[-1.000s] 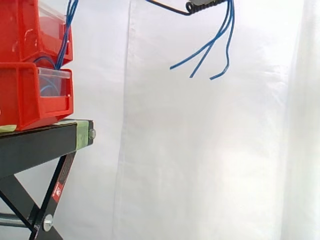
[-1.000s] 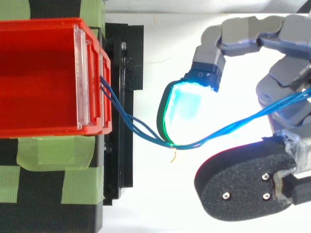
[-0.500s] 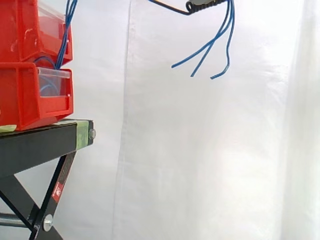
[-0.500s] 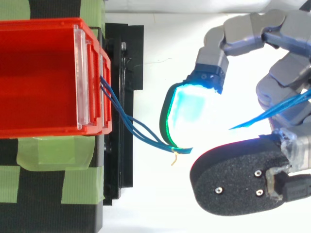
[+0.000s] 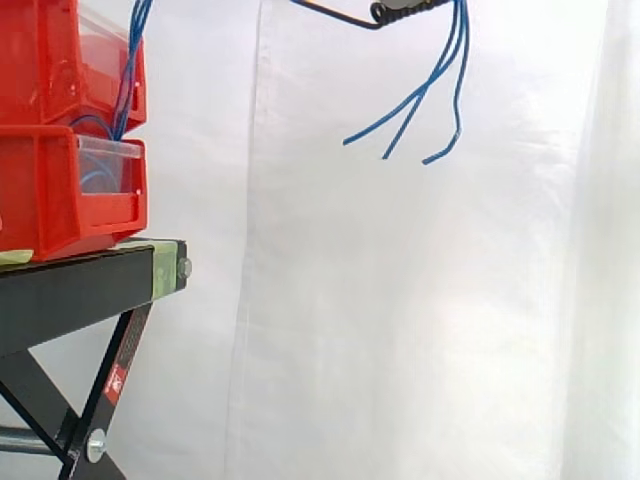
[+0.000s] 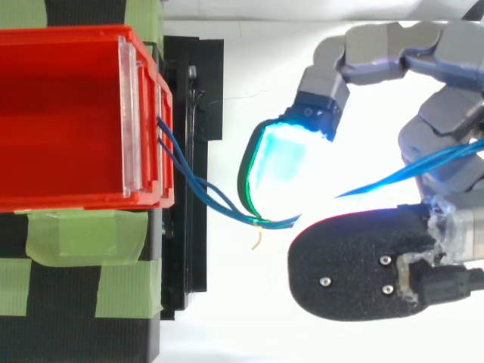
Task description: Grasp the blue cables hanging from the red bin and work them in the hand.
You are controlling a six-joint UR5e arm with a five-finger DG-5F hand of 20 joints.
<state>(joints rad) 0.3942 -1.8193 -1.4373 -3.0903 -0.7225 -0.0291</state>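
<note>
The thin blue cables (image 6: 198, 184) leave the front of the red plastic bin (image 6: 68, 198) on the left, beside its clear front plate (image 6: 127, 113), and run right across the gap to the robot's grey hand (image 6: 378, 57); in the top view they dip under the lower edge of the glowing cyan fingertip pad (image 6: 276, 162), just left of the broad black foam-covered pad (image 6: 348, 265), and a further stretch climbs right between the curled grey fingers; the hand is closed on the cables, which thread through its fingers, with the cyan pad and the black pad close together and the cables passing between them; in the side view the cables rise steeply from the stacked bins toward the top edge, and well to the right three loose ends hang down from above, splayed apart against the white curtain (image 5: 400, 320); the bins sit on the black metal stand (image 5: 80, 285), patched with strips of green tape (image 6: 83, 234).
</note>
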